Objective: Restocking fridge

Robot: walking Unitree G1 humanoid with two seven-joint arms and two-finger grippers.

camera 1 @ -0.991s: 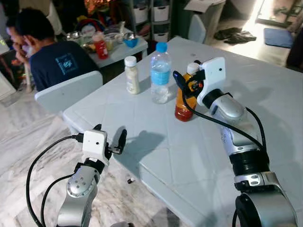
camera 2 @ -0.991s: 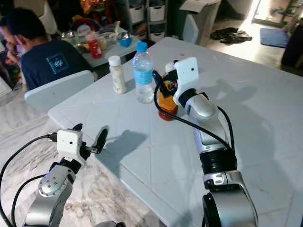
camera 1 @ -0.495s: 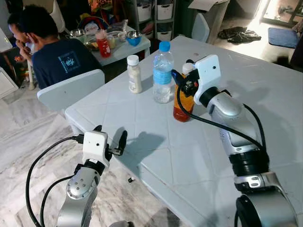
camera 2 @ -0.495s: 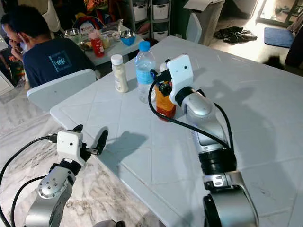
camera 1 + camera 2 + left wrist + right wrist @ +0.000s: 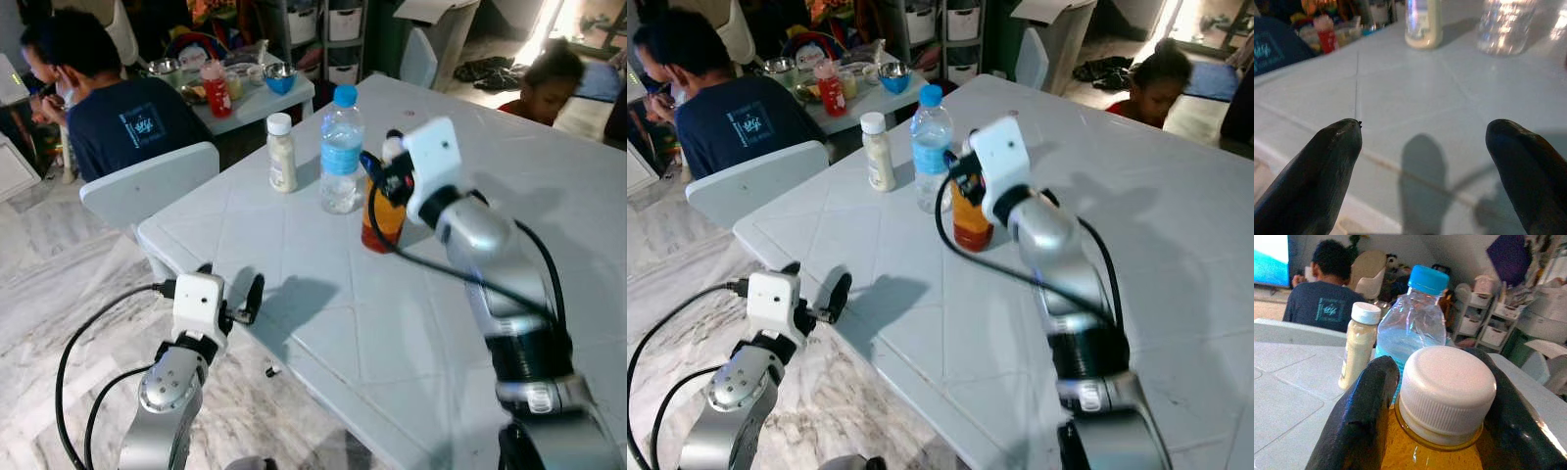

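1. The orange juice bottle (image 5: 969, 213) stands upright on the white table (image 5: 1176, 255), just beside the water bottle (image 5: 931, 147), with its neck between the right gripper (image 5: 1435, 406) fingers.
2. That arm reaches forward across the table, fingers clamped just below the white cap (image 5: 1448, 389).
3. The left gripper (image 5: 1427, 166) hovers low at the table's near edge, spread wide and holding nothing, well apart from the bottles.

You've got an orange juice bottle (image 5: 383, 211) w/ white cap, clear water bottle (image 5: 339, 149) w/ blue cap, cream bottle (image 5: 282, 154) w/ white cap, on pale grey-white tiled table (image 5: 333, 294).
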